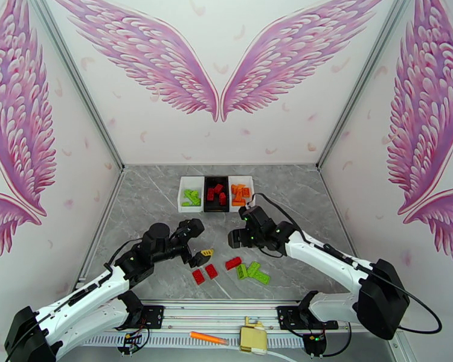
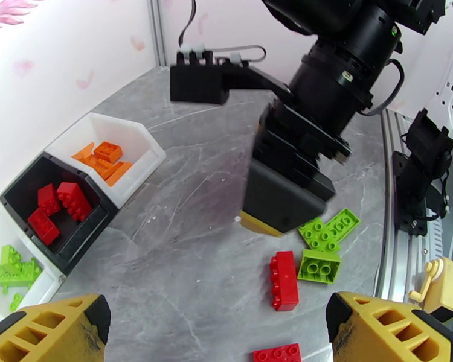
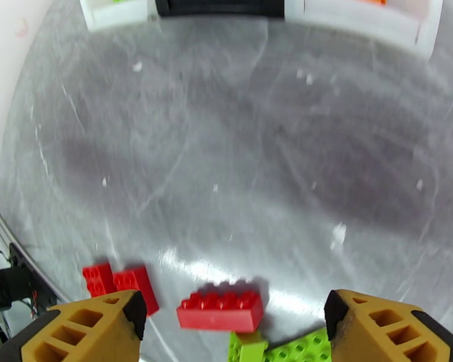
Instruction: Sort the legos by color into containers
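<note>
Red legos and green legos lie loose on the worktop near the arms. Three trays at the far edge hold green, red and orange. The left tool and right tool both gape wide, empty.

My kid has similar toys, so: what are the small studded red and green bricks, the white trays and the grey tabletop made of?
The small studded red brick and lime green bricks look like hard moulded plastic, smooth, slightly shiny. The white rectangular trays seem thin-walled plastic too. The grey tabletop has marble-like veins and glare: stone or printed laminate, I cannot tell.
</note>
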Tool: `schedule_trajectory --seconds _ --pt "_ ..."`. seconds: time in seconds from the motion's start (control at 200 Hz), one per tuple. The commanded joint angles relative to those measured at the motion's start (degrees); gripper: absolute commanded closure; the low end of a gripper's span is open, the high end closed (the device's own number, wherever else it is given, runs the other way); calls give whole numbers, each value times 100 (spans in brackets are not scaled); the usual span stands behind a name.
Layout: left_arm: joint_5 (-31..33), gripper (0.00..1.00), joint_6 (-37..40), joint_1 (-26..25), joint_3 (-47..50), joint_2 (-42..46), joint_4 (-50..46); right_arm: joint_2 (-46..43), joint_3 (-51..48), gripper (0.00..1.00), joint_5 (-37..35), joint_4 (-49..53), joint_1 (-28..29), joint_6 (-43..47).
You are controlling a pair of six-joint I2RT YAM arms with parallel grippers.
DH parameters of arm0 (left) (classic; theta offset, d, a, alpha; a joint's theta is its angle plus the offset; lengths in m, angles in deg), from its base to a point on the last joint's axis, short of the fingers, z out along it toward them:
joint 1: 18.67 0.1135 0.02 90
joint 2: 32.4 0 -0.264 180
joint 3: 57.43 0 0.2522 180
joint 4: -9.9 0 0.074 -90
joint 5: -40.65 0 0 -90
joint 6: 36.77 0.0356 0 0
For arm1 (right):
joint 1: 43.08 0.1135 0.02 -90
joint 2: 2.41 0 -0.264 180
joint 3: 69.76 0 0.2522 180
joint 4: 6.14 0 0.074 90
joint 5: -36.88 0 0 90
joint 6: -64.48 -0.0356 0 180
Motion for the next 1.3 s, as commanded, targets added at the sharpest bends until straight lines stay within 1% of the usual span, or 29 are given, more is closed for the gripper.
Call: schedule_trajectory --seconds 0.0,0.08,0.175,0.395,0.655,0.765,1.144,1.294 --pt "-217 1 184 34 168 4 -6 -45 -242 25 415 356 247 -254" --pt "-241 1 176 28 206 -64 123 64 -282 28 478 379 390 -137" --pt "-269 1 183 39 154 -120 65 230 -285 32 475 435 494 -68" --pt "-241 1 199 30 161 -56 28 563 -389 39 477 258 544 -142" --pt "-278 1 217 45 178 -48 74 725 -537 41 426 173 547 -180" --pt "-295 1 224 40 172 -57 85 759 -613 44 461 67 555 -244" --pt "-322 1 226 41 159 -58 82 876 -637 63 373 -27 561 -275" --pt "-340 1 205 39 152 -50 86 758 -638 70 309 -18 556 -347"
